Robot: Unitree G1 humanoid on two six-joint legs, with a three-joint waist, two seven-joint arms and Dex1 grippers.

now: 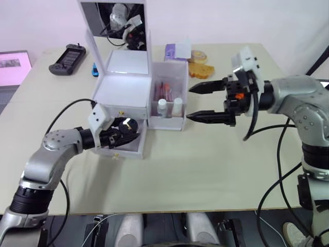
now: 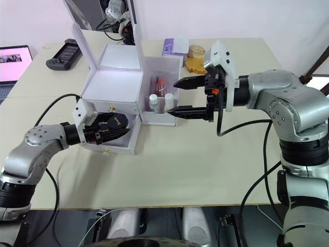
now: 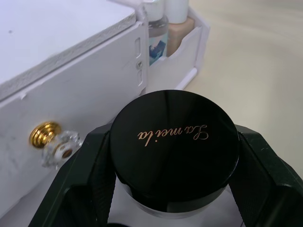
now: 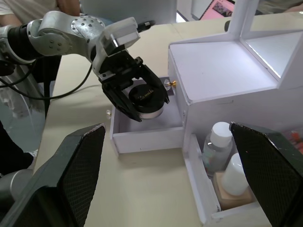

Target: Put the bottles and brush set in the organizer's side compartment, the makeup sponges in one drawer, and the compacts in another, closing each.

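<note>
Left wrist view: compact (image 3: 174, 146) with gold script lid reading roughly "La meila" is clamped in left gripper (image 1: 122, 135) over the pulled-out lower drawer (image 4: 142, 135), not released; bottles (image 1: 169, 107) and brush set (image 1: 163, 90) already in side compartment (image 1: 182, 77); right gripper (image 1: 203, 103) wide open, empty, beside organizer (image 1: 121, 90) mid-desk.

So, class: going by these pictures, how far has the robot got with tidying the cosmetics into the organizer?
Done: both bottles and the brush set stand in the side compartment. In hand: the left tool is shut on a black-lidded compact above the pulled-out lower drawer. The right tool hangs open beside the organizer. Left: release that compact and shut the drawer. The sponges and the second compact cannot be made out, so I can't score them.
</note>
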